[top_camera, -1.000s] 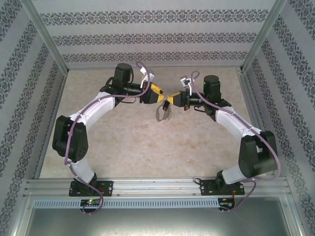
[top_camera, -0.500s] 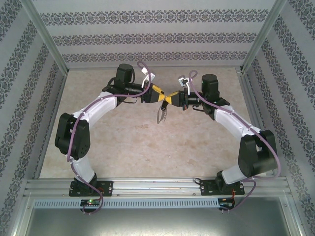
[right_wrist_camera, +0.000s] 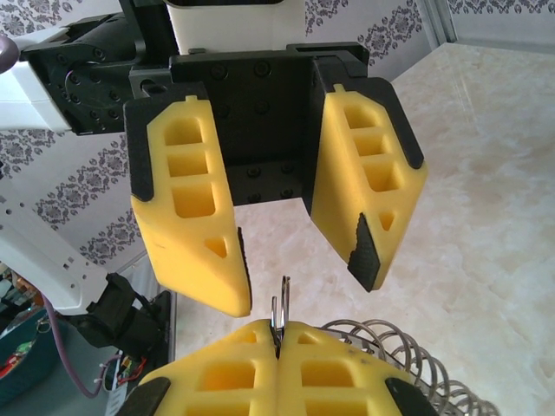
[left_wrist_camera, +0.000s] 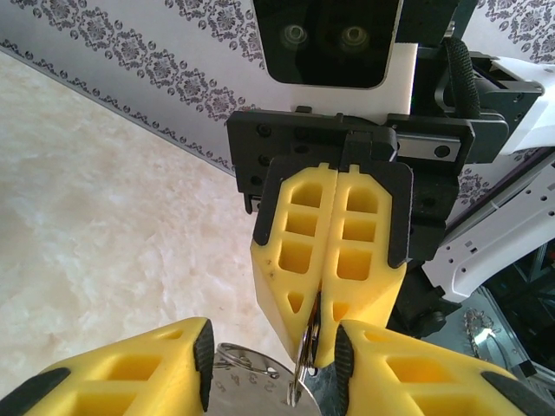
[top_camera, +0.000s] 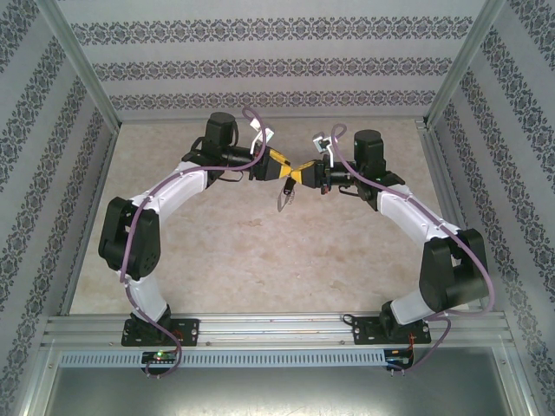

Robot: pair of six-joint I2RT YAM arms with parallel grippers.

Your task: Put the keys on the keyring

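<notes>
Both arms are held up over the far middle of the table (top_camera: 260,251), tools nose to nose. R tool (left_wrist_camera: 319,334) is seen clamped tight, pads flush, w/ the thin wire of the ring (right_wrist_camera: 381,354) pinched at the very tips. From the top cam the ring is seen dangling below that grip, clear of the table, just under where the two tools meet. L tool (right_wrist_camera: 302,286) is held at a middling gap, jaws apart, nothing squeezed btwn them. The top of the wire loop is framed roughly in line w/ that gap, just in front of the tips. In the L wrist view a flat silver part of the ring is caught low btwn the L pads (left_wrist_camera: 205,364) (contact w/ either pad can't be told). In the R wrist view a coil-like strip is seen along the ring's side, right beside the R fingers (right_wrist_camera: 225,381).
</notes>
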